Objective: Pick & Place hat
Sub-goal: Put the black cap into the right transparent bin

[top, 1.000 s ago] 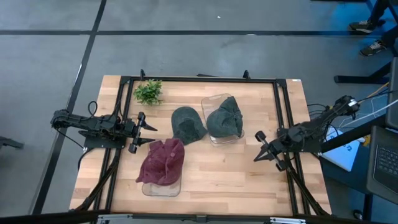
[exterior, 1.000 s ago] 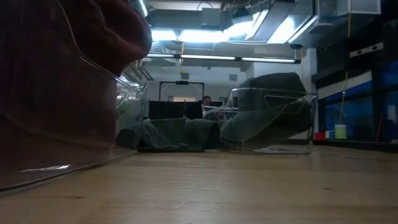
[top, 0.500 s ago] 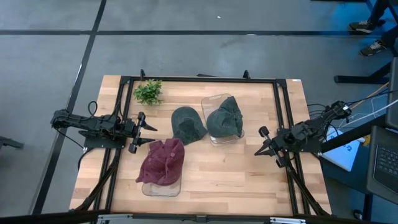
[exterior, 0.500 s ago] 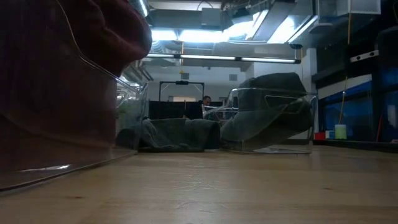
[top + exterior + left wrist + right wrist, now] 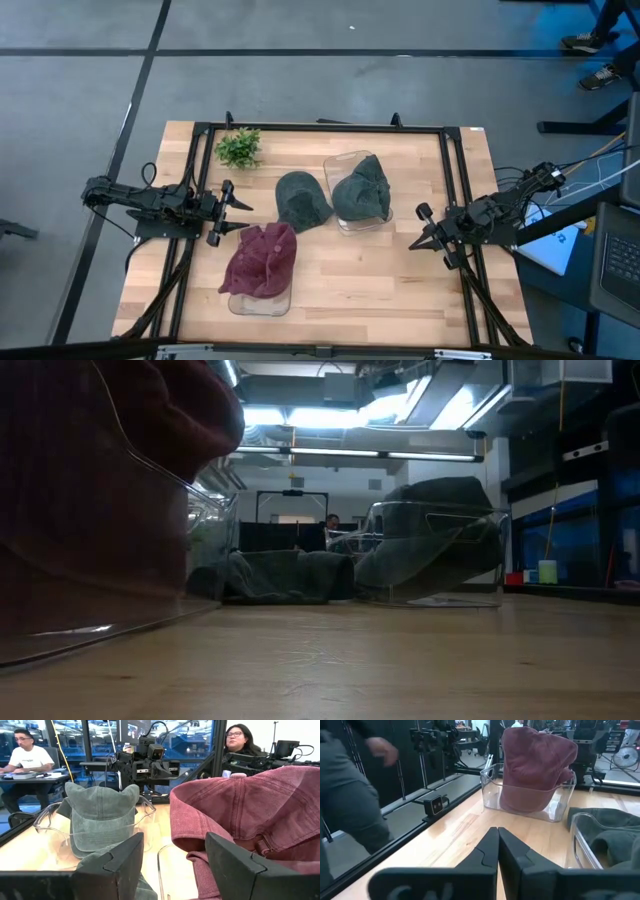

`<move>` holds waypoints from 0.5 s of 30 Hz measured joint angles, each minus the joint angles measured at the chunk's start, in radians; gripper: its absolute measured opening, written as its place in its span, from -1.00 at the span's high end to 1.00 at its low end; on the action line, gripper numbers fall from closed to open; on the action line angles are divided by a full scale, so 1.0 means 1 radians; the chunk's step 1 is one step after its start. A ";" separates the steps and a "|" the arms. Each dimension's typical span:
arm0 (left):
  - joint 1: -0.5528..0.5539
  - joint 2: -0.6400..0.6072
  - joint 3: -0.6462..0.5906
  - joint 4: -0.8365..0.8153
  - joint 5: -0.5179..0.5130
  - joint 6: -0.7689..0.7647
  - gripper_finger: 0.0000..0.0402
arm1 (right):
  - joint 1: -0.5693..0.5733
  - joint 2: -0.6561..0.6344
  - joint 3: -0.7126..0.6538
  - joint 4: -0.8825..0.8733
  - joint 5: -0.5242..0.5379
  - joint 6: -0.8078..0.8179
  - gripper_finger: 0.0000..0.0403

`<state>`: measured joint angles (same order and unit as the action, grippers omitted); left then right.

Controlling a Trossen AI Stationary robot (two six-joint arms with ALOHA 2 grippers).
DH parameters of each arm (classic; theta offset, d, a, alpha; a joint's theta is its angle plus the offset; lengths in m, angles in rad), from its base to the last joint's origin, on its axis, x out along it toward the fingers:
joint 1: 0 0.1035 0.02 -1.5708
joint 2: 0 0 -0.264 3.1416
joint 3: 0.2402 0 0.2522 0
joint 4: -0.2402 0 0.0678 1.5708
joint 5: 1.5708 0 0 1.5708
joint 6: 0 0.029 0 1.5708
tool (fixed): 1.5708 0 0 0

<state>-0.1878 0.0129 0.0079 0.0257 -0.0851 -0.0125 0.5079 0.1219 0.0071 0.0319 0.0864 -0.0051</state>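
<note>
Three hats show. A maroon hat (image 5: 262, 260) sits in a clear bin (image 5: 258, 302) near the table's near edge and rises above its rim (image 5: 250, 805). One dark green hat (image 5: 302, 198) lies flat on the wood at mid-table. Another green hat (image 5: 362, 188) fills a second clear bin (image 5: 340, 160) beside it. My left gripper (image 5: 243, 217) is open and hovers left of the maroon hat, fingers level and pointing right (image 5: 172, 857). My right gripper (image 5: 416, 243) is shut and hovers right of the bins, pointing toward them (image 5: 497, 835).
A small green plant (image 5: 239, 147) stands near the far left corner. A black frame (image 5: 320, 127) runs along the table's edges. Bare wood (image 5: 370, 280) lies between the maroon hat's bin and my right gripper. People show in the room beyond (image 5: 27, 750), one close by (image 5: 350, 795).
My right gripper has drawn back a little toward the table's right edge, its arm folding slightly. The hats, the bins and my left arm have stayed put.
</note>
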 joint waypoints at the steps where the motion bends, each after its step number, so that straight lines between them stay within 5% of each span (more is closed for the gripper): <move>1: 0.000 0.000 0.000 0.000 0.000 0.000 -0.04 | 0.000 0.000 0.000 0.000 0.000 0.000 0.96; 12: 0.002 0.000 0.000 0.004 -0.024 0.102 -0.04 | 0.000 0.000 0.000 0.000 0.000 0.000 0.96; 15: 0.000 0.000 0.000 0.012 0.008 0.008 -0.04 | 0.000 0.000 0.000 0.000 0.000 0.000 0.96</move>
<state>-0.1879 0.0128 0.0082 0.0373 -0.0771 -0.0044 0.5083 0.1219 0.0071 0.0319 0.0864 -0.0048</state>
